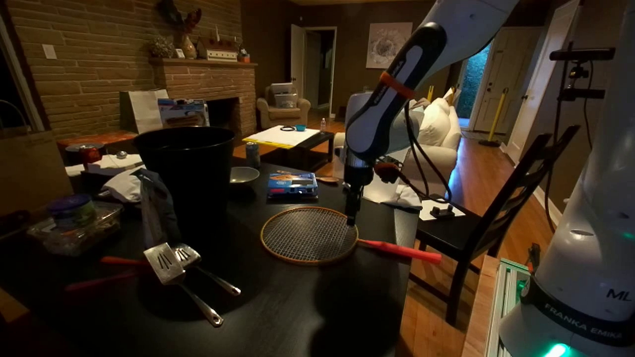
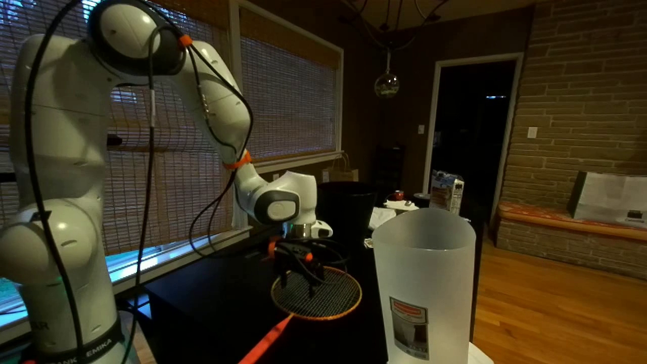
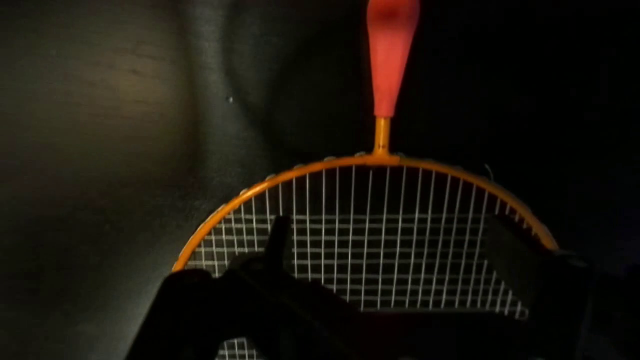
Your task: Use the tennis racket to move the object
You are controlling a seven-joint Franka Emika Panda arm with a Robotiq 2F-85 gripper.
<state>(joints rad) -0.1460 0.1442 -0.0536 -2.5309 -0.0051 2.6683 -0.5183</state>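
Nearest the camera, in an exterior view, stood a frosted bin, upright and at three o'clock from the racket. That racket lay flat on the black surface, and its hoop (thin, orange, crossed by pale strings) was under the gripper. In an exterior view, reckoned from the middle of the hoop, the red handle ran to just past three o'clock, its end showing beyond the edge of the surface. A flat packet, blue with white and reddish patches, lay on the surface between eleven and twelve o'clock, near the hoop but apart from it. Two slotted metal spatulas lay together between eight and nine, a tall black bin stood at ten, and a bowl, partly hidden by that bin, sat between ten and eleven.

The gripper pointed down between two and three o'clock, and the white arm sloped up from it toward one. Its fingers were spread wide, with strings showing in the gap; in the wrist view the handle pointed to twelve o'clock. The fingers were above the strings, not touching them.
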